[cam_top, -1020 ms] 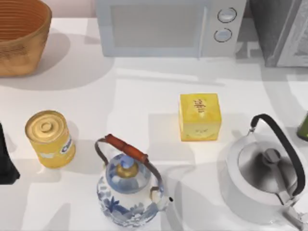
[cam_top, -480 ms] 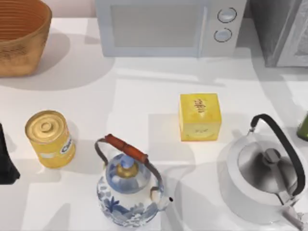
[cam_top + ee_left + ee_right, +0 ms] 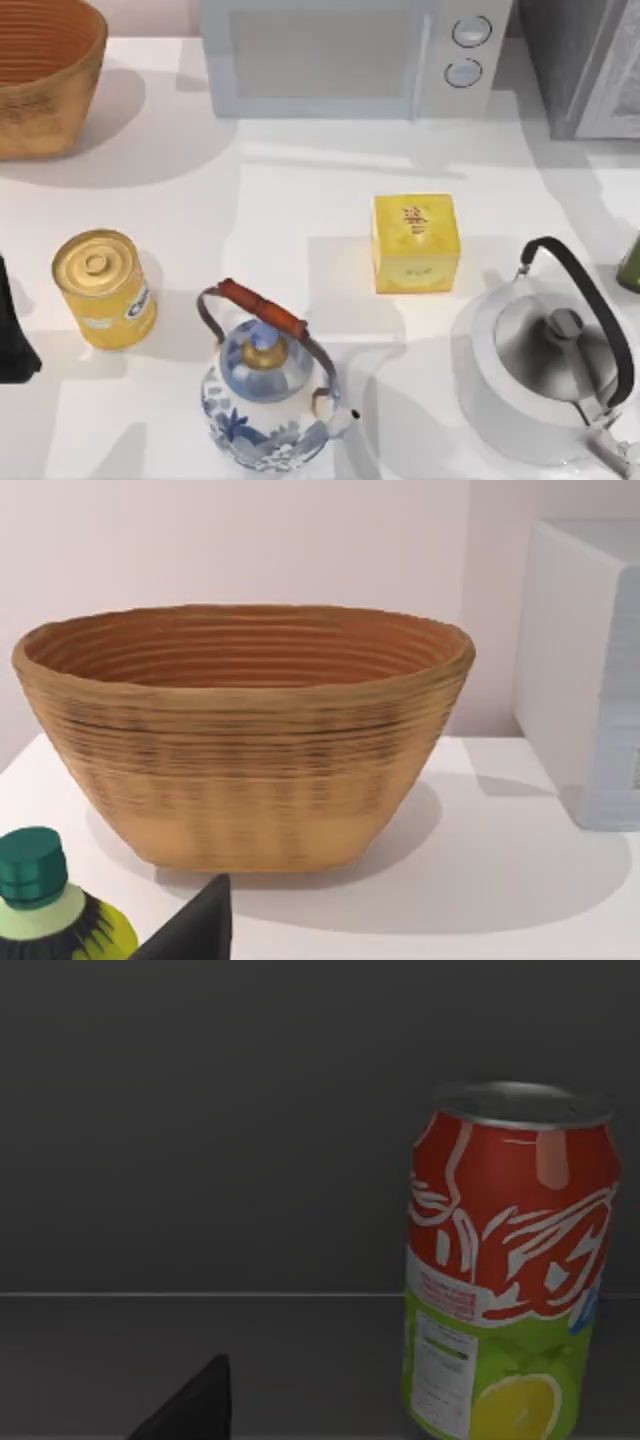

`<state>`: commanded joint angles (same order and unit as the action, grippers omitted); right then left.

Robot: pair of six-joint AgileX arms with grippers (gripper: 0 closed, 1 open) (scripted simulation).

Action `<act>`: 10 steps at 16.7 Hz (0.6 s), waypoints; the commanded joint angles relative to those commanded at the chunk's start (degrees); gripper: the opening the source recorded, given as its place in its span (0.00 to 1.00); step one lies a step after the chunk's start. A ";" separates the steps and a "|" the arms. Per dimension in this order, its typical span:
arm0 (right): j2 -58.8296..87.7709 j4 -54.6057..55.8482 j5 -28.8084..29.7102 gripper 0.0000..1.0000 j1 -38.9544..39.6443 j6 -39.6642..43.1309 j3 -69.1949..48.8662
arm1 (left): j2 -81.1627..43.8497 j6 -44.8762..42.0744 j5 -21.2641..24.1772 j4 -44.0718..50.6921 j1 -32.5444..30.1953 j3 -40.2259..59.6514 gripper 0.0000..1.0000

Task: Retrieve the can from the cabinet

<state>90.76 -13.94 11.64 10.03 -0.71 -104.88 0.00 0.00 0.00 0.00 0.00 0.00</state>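
The can (image 3: 510, 1260) stands upright inside the cabinet (image 3: 575, 65), on its dark floor, in front of the dark back wall, as the right wrist view shows. It has a red upper part, a green lower part with a lemon picture, and a silver top rim. The cabinet is at the far right corner of the worktop (image 3: 300, 200), beside the white microwave (image 3: 350, 55).

One dark fingertip of the right gripper (image 3: 190, 1405) shows near the can but apart from it; it touches nothing. Whether its fingers are spread or closed, I cannot tell. The left arm is parked at the left edge of the worktop, near the wicker basket (image 3: 245, 730), and for its fingers I cannot tell either.

I judge the can to be light and thin-walled, so a hard squeeze could dent it. Its painted metal side looks smooth and perhaps slippery. The best place to hold seems to be the middle of the body, with one finger on each side, not the narrow top rim. It is tall for its base, so a push from one side may tip it over.
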 joint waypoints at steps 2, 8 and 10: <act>2.14 -0.28 -0.21 1.00 -0.35 0.01 -2.61 | 0.00 0.00 0.00 0.00 0.00 0.00 1.00; 11.42 -1.69 -1.35 1.00 -1.64 0.02 -13.33 | 0.00 0.00 0.00 0.00 0.00 0.00 1.00; 13.20 -1.97 -1.57 1.00 -1.89 0.03 -15.40 | 0.00 0.00 0.00 0.00 0.00 0.00 1.00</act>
<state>103.96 -15.91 10.07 8.15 -0.68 -120.28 0.00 0.00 0.00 0.00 0.00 0.00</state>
